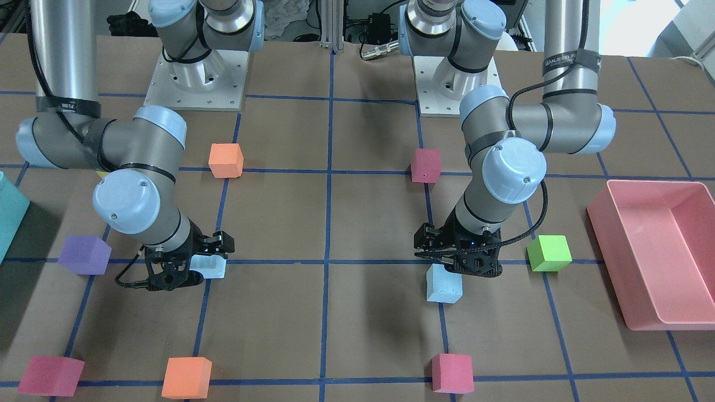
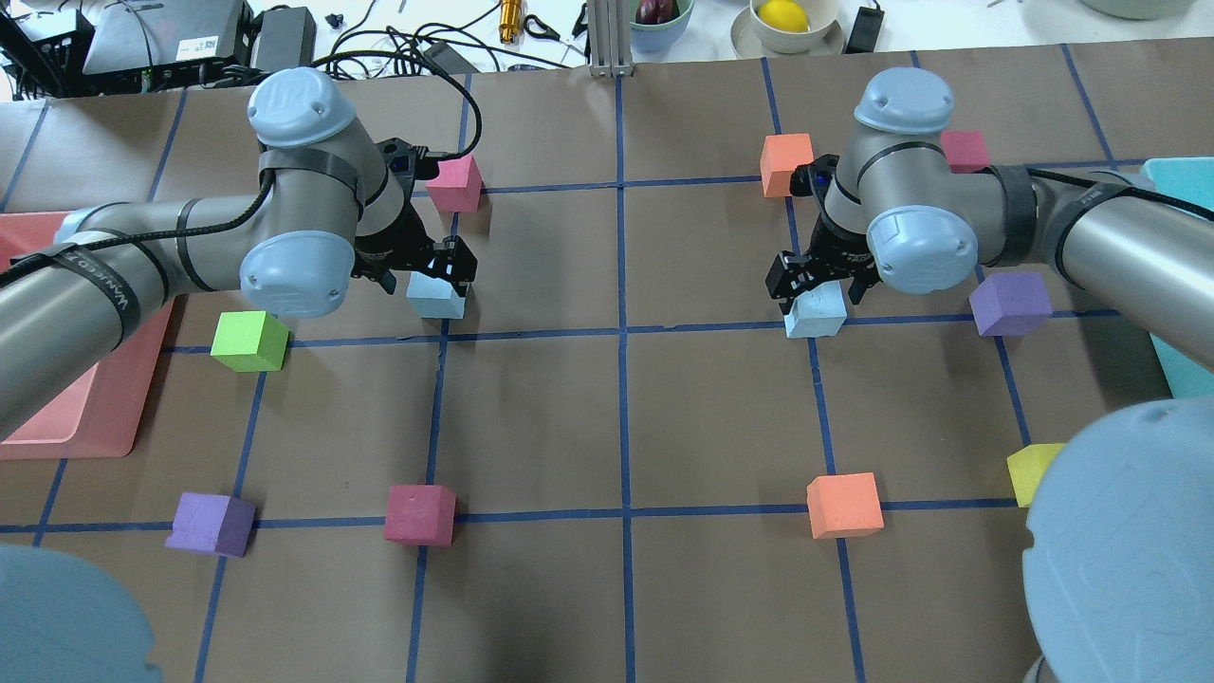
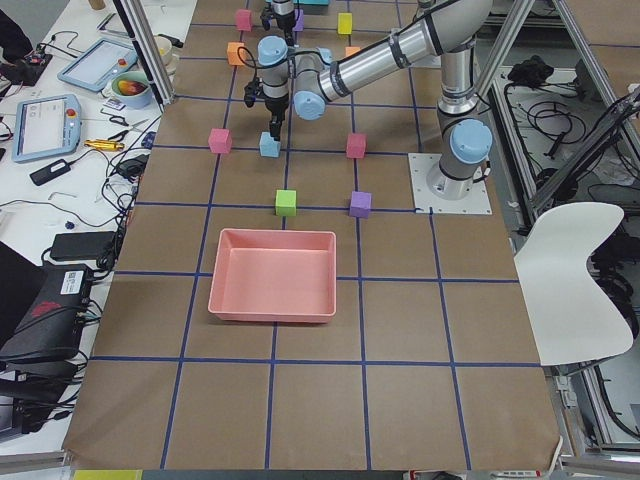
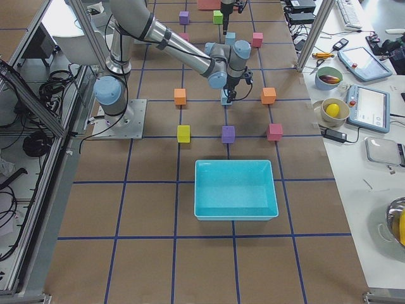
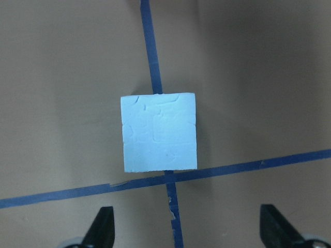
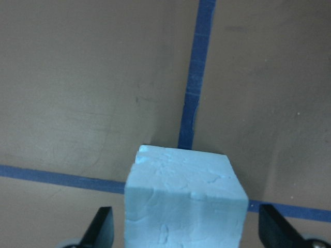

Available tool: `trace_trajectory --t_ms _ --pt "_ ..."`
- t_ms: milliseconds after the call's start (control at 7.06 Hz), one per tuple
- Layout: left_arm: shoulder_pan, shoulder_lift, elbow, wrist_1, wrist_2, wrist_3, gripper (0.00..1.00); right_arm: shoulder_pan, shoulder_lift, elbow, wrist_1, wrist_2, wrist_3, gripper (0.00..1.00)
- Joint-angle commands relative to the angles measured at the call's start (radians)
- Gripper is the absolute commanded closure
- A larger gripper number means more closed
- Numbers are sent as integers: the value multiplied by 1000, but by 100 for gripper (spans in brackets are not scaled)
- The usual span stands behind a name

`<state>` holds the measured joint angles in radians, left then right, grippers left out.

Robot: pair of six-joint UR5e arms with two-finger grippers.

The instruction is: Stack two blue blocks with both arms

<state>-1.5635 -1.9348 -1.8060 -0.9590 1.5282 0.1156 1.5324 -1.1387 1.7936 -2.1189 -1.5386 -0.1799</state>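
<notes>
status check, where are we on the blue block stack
Left claw open, over one pale blue foam cube. Right claw open, straddling the second pale blue foam cube, not gripping. Cubes apart, unstacked. No other cube between them.

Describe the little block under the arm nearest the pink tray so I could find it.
From the big pink plastic tray on the robot's left, pass the lime-green foam cube. Next along, under the left arm's open black hand, sits a pale sky-blue foam cube, the only light-blue one on that side.
</notes>
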Motion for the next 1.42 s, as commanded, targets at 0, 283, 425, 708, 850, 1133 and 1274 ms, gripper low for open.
trace_trajectory --t_ms 0,283,425,708,850,1133,1274 --pt "2 -42 2 25 4 -2 0 0 5 -5 -19 8 14 73" --pt "2 -81 34 86 3 -4 0 11 -10 -10 -13 8 122 100" --pt "2 -98 42 85 1 1 0 23 -33 -7 -1 14 201 100" --pt "3 -93 51 69 25 1 17 145 -75 -2 5 15 384 100" --pt "3 -101 51 69 36 4 44 220 -81 0 19 18 504 100" --pt "3 -101 57 74 36 10 92 378 -84 39 16 24 682 100" --pt "3 -101 59 74 35 10 96 444 -84 65 4 26 718 100"
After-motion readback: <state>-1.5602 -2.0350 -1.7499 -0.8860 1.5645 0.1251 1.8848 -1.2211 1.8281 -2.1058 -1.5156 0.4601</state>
